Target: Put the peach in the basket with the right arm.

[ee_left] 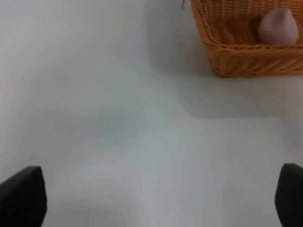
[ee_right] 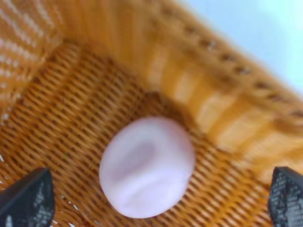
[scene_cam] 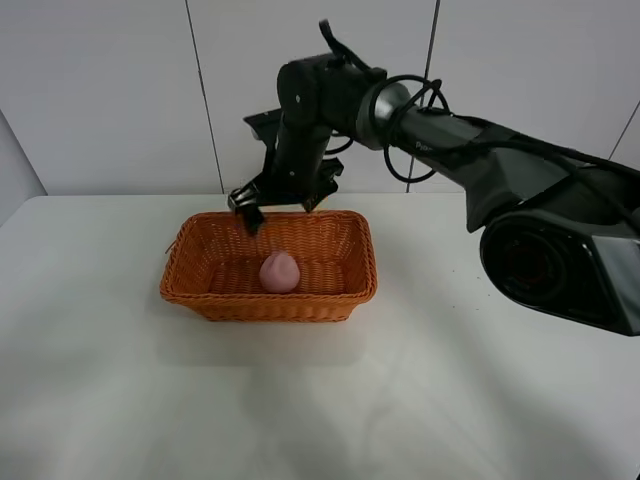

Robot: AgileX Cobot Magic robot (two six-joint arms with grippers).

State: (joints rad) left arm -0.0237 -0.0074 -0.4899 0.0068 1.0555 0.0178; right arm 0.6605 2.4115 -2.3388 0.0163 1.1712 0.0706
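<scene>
The black two-fingered claw point(scene_cam: 278, 208) is wide open and holds nothing, and it points down over the back edge of the big orange-brown woven basket point(scene_cam: 300, 300). The small pink peach point(scene_cam: 280, 271) lies on the basket floor, just under the claw. The black right arm point(scene_cam: 450, 140) bends up from the claw and then stretches off to the right, and the left claw point(ee_left: 151, 198) is open too, high over the white table point(scene_cam: 450, 380).
</scene>
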